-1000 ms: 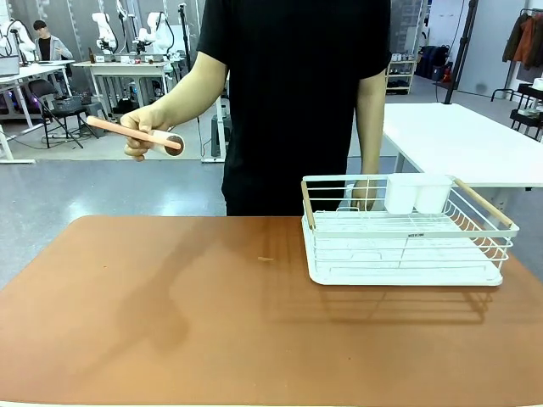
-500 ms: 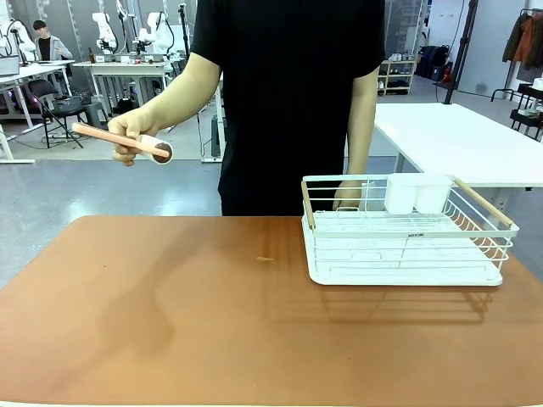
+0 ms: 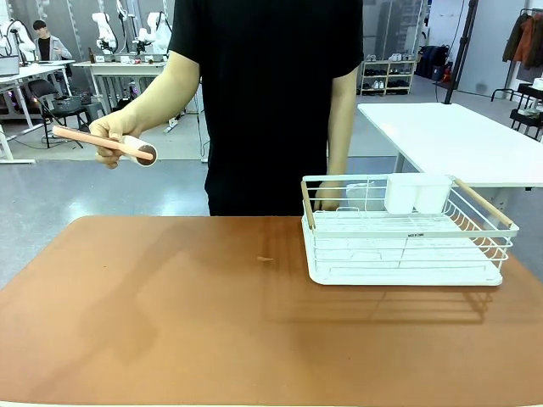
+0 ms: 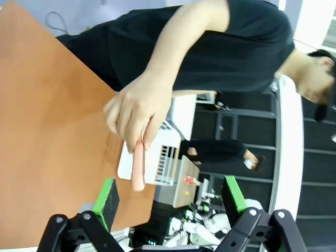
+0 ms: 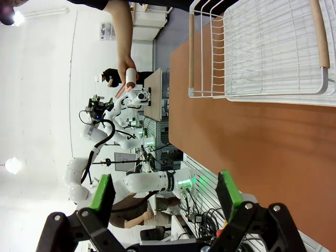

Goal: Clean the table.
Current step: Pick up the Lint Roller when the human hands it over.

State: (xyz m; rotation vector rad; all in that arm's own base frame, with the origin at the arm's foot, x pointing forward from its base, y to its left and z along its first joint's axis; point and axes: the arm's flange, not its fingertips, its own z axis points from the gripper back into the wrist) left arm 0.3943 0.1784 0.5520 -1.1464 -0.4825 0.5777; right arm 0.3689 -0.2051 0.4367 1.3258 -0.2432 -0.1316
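Leftward since a second ago, a pink-handled tool (image 3: 100, 142) is being carried by the person's hand (image 3: 114, 134), upper left. The table (image 3: 195, 331) is being shown across the lower frame, bearing a white dish rack (image 3: 399, 276). Left gripper (image 4: 170, 195) and right gripper (image 5: 165, 190) are being held wide, empty.

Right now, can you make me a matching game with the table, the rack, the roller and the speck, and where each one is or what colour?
Things:
1 table
2 rack
3 roller
4 speck

Matches:
A held in a hand
B reddish-brown
C white wire, on the right
D tiny, on the table left of the rack

Pairs: 1-B, 2-C, 3-A, 4-D
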